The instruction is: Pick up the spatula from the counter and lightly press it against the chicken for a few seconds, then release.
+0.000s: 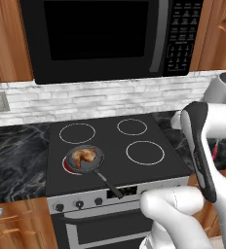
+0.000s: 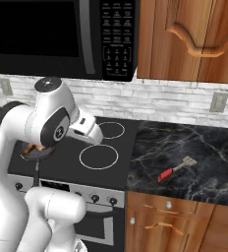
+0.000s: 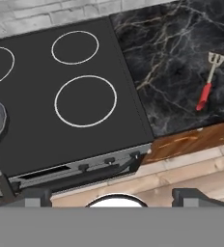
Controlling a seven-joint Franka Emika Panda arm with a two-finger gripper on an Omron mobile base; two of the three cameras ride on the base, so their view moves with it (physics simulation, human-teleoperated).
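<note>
Gripper [image 3: 115,197]: tips spread wide, holding nothing; up over stove's front edge
Stove [image 3: 32,96]: black top w/ white burner rings; knobs along front
Pan [image 1: 98,154]: on front-left burner; handle points toward front edge
Chicken [image 1: 83,155]: browned, lying in pan
Spatula [image 3: 206,83]: flat on counter [image 3: 172,53] right of stove; red handle nearer front edge, slotted head toward wall; well apart from pan, two right-hand burner rings btwn them
Microwave [image 1: 95,34]: hangs over stove

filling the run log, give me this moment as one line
phase: before grasp | spatula: flat on counter right of stove, untouched | chicken: in pan, stove front left | jaws: open, empty
</note>
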